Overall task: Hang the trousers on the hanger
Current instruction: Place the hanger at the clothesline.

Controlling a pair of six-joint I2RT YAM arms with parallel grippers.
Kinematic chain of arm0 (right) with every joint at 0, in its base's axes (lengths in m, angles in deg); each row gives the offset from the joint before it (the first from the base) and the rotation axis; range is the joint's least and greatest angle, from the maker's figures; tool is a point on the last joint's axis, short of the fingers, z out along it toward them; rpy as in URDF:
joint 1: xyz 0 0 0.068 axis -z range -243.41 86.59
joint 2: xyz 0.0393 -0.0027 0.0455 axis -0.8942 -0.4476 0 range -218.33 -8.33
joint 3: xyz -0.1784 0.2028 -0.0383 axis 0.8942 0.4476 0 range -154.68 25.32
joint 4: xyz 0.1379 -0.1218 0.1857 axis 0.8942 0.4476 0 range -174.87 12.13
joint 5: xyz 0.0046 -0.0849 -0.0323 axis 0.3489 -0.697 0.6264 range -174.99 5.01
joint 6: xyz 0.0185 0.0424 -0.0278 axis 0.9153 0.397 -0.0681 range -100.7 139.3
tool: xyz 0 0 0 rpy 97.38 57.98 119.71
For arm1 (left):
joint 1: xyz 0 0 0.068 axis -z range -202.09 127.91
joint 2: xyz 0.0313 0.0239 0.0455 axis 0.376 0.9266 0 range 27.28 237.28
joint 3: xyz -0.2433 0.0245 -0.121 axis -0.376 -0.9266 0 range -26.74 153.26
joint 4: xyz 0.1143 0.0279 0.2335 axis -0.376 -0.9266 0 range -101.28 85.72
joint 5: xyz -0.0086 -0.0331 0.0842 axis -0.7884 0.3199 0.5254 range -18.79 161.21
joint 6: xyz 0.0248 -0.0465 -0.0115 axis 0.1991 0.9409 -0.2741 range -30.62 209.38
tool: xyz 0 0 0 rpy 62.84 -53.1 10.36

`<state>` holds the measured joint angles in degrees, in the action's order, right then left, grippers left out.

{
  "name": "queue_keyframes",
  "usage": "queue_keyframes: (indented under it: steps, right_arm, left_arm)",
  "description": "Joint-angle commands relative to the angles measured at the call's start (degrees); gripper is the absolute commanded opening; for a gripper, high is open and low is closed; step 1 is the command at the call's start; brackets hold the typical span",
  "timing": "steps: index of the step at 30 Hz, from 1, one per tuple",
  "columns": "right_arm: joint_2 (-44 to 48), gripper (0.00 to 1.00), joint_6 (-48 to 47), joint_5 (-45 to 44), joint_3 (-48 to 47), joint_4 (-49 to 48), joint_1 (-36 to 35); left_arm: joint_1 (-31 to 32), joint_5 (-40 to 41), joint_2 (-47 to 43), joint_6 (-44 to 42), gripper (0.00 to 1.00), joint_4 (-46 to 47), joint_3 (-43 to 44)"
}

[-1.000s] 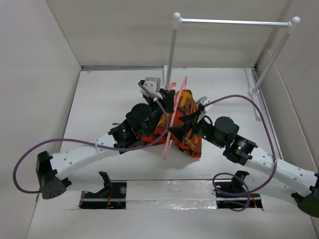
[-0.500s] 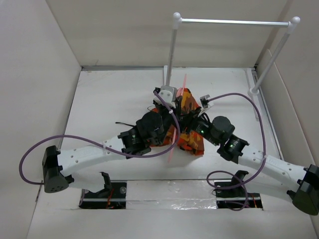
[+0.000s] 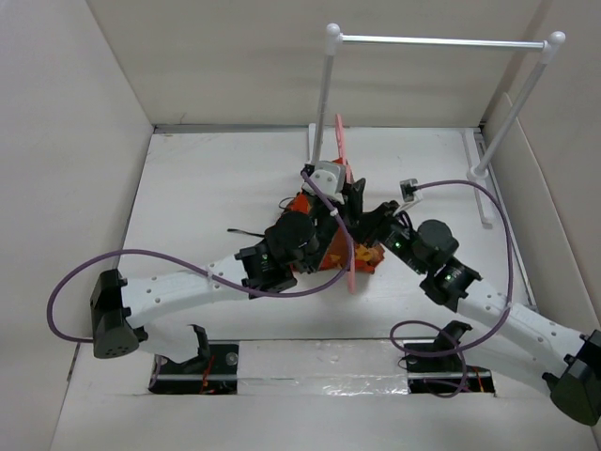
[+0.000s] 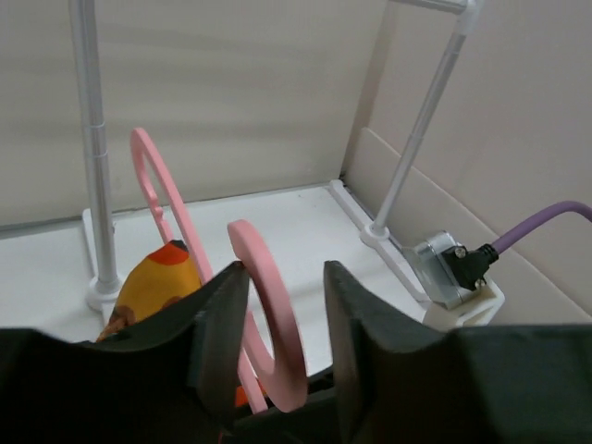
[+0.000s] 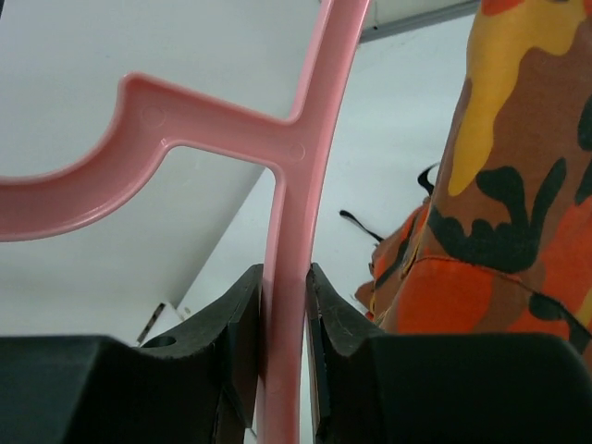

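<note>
The camouflage trousers (image 3: pixel 368 256) hang above the middle of the white table (image 3: pixel 188 188), hemmed in by both wrists, one printed fold hanging just beside the thin pink hanger (image 5: pixel 287 176), which runs front to back across the trousers with its far end near a post of the white-and-silver rail stand (image 3: pixel 441 40). The right gripper (image 5: pixel 283 277) is clamped tight on the hanger's straight bar, while the left gripper (image 4: pixel 283 271) has its jaws partly apart around a curved pink section, a gap showing on one side
</note>
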<state>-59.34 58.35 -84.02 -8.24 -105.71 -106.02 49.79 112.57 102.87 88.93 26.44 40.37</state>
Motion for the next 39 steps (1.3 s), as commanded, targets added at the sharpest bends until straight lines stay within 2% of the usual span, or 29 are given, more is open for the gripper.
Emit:
queue_keyframes:
  steps: [1,3,6,13,17,22,27,35,39]
  right_arm:
    - [3.63,0.0,-2.92,6.58,-2.56,-6.06,3.58]
    - [4.94,0.0,-3.19,8.16,-3.61,-4.13,6.83]
    - [6.7,0.0,-3.45,9.48,-5.72,-1.14,11.12]
    - [6.44,0.0,0.68,16.6,-6.08,-3.85,21.84]
    - [5.21,0.0,1.91,20.2,-7.13,-5.52,27.64]
    - [0.74,0.0,1.21,24.51,-14.66,-4.56,36.09]
    - [-8.49,0.0,3.84,30.22,-20.83,-9.57,44.7]
    - [-18.07,0.0,3.75,29.96,-32.96,-7.64,49.11]
    - [-20.62,0.0,7.69,30.66,-35.17,-11.83,51.13]
  left_arm:
    - [-0.33,-2.43,-1.59,-0.77,0.37,8.13,4.78]
    - [-0.86,-3.04,-1.59,-1.48,0.46,7.87,5.83]
    - [-0.86,-3.66,-2.11,-2.36,0.54,8.56,6.36]
    - [-1.39,-3.66,-4.22,-3.42,0.6,10.41,5.4]
    - [-2.61,-3.66,-6.15,-2.98,0.61,10.33,3.47]
    - [-3.15,-2.96,-9.05,0.18,0.61,9.36,-1.89]
    - [-3.15,-2.6,-13.53,10.02,0.58,8.31,-13.04]
    - [-3.15,-1.55,-18.02,18.28,0.55,2.77,-25.88]
    - [-3.67,-1.37,-20.74,20.83,0.55,1.27,-31.33]
